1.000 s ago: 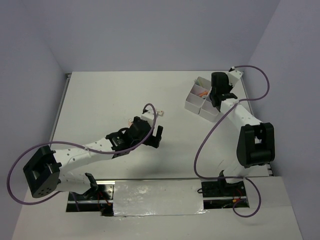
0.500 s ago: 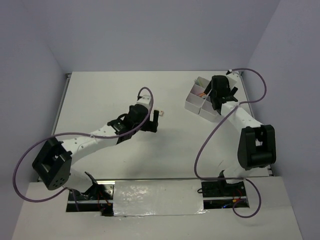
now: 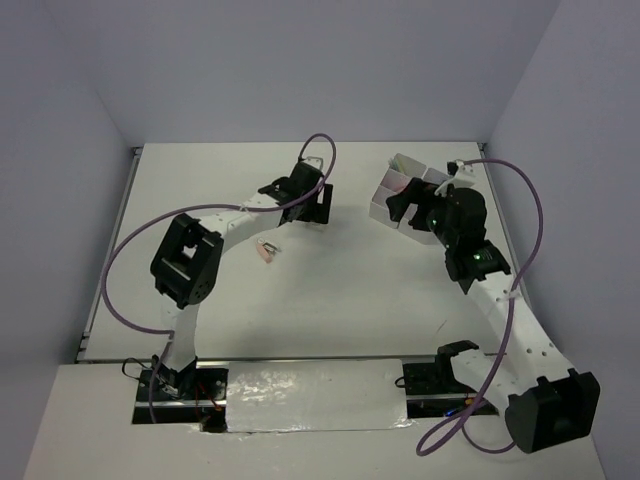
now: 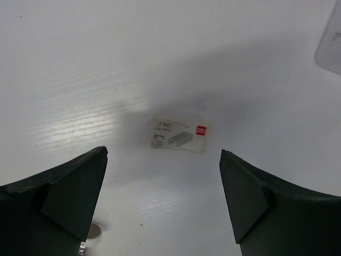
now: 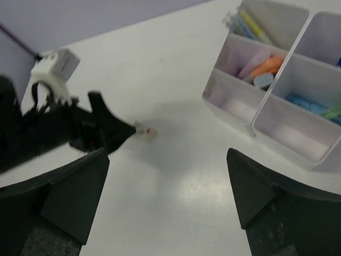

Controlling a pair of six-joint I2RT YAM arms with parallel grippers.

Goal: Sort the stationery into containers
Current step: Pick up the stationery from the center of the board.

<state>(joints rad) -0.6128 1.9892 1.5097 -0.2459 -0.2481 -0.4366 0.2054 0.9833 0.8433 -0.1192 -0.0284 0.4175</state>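
The white divided tray (image 3: 384, 208) stands at the far right. In the right wrist view the tray (image 5: 290, 58) holds thin pens (image 5: 249, 24), a pink and an orange marker (image 5: 265, 64), and blue and green pieces (image 5: 314, 106). My right gripper (image 3: 408, 215) (image 5: 168, 152) hangs open and empty, high at the front of the tray. A small white staple box (image 4: 179, 140) (image 5: 147, 132) lies flat on the table. My left gripper (image 3: 318, 210) (image 4: 163, 152) is open just short of the box, touching nothing. A small pink item (image 3: 267, 250) lies near the table's middle.
The table's left edge carries a metal rail (image 3: 120, 215). Purple cables (image 3: 530, 210) loop off both arms. The left arm's wrist (image 5: 58, 125) reaches into the right wrist view at the left. A corner of the tray (image 4: 330, 42) shows in the left wrist view.
My right gripper opened and moved left and towards the front of the tray. My left arm swung from mid-table towards the far side, up to the staple box, staying open.
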